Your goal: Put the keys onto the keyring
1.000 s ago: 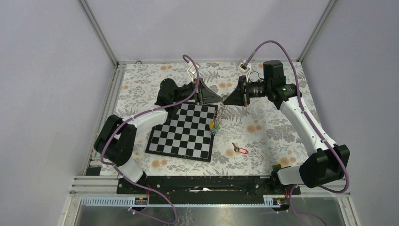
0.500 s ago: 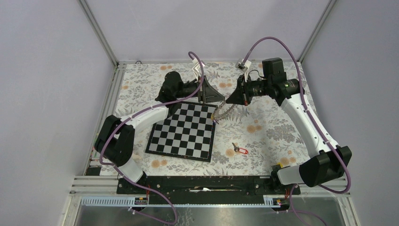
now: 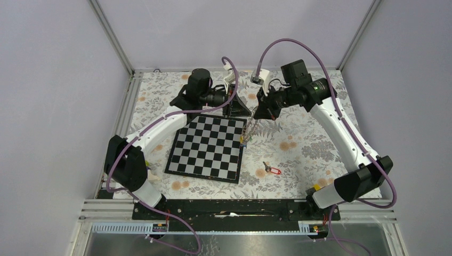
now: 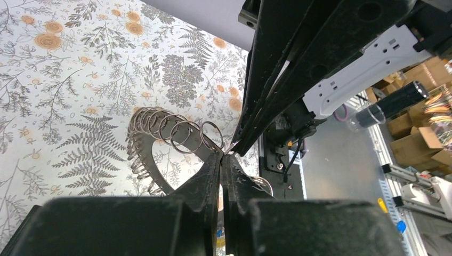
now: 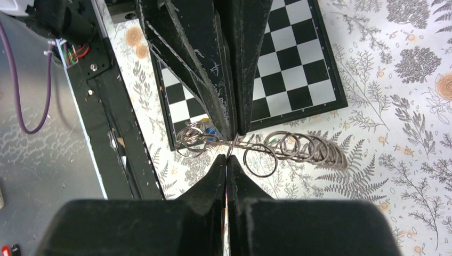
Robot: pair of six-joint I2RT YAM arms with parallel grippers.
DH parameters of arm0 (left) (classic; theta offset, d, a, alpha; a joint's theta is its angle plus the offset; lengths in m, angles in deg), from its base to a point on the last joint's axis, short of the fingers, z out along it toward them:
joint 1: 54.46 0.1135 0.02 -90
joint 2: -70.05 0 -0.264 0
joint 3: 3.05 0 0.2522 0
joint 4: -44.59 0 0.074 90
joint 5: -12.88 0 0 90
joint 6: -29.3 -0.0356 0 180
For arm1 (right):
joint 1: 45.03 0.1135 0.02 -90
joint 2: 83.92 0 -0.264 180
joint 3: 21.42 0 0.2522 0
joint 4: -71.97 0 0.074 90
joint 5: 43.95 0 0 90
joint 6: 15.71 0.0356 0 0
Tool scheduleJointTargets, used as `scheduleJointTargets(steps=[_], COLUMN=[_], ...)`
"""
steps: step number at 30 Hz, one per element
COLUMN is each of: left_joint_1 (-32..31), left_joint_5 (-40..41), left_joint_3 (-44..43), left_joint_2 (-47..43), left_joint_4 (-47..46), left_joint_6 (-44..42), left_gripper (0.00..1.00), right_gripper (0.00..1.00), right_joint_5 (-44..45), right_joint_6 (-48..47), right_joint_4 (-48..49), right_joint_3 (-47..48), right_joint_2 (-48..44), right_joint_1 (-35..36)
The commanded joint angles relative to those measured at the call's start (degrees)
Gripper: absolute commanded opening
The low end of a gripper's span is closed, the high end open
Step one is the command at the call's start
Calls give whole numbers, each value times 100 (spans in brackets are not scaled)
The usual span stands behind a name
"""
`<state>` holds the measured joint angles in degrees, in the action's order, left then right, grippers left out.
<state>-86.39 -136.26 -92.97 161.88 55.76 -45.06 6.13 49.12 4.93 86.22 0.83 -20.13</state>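
Observation:
The keyring [image 3: 249, 127], a grey metal band strung with many small wire rings, hangs in the air between my two grippers above the chessboard's far right corner. My left gripper [image 3: 239, 110] is just opening at its wire, seen at my fingertips in the left wrist view [image 4: 223, 156], with the keyring [image 4: 155, 181] to their left. My right gripper [image 3: 261, 111] is shut on the same wire [image 5: 226, 158], and the keyring [image 5: 320, 154] stretches to the right. Keys with yellow, blue and green tags [image 3: 242, 140] dangle from it. A red-tagged key [image 3: 272, 170] lies on the cloth.
The chessboard [image 3: 208, 146] lies on the flowered cloth [image 3: 309, 144] left of centre. Metal frame rails run along the left edge and the near edge [image 3: 213, 205]. Grey walls close in the back and both sides.
Both wrists have turned. The keyring stays between the grippers and now hangs more steeply. The red-tagged key has not moved.

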Motion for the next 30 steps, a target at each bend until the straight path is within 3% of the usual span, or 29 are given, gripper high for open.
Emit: scheduleJointTargets(steps=[1, 17, 30], left_joint_1=[55, -75, -318], left_joint_5=[-92, -393, -340], left_joint_3=[-308, -122, -181], left_joint_2=[-318, -524, -243], left_joint_4=[250, 357, 347], left_joint_6=[-723, -1226, -1322], left_gripper=[14, 41, 36], right_gripper=[0, 0, 0], right_joint_5=[-34, -540, -815], right_joint_6=[-304, -435, -463], right_joint_4=[-688, -998, -963], right_joint_3=[506, 758, 573], right_joint_2=[138, 398, 381], right_joint_1=[146, 164, 164])
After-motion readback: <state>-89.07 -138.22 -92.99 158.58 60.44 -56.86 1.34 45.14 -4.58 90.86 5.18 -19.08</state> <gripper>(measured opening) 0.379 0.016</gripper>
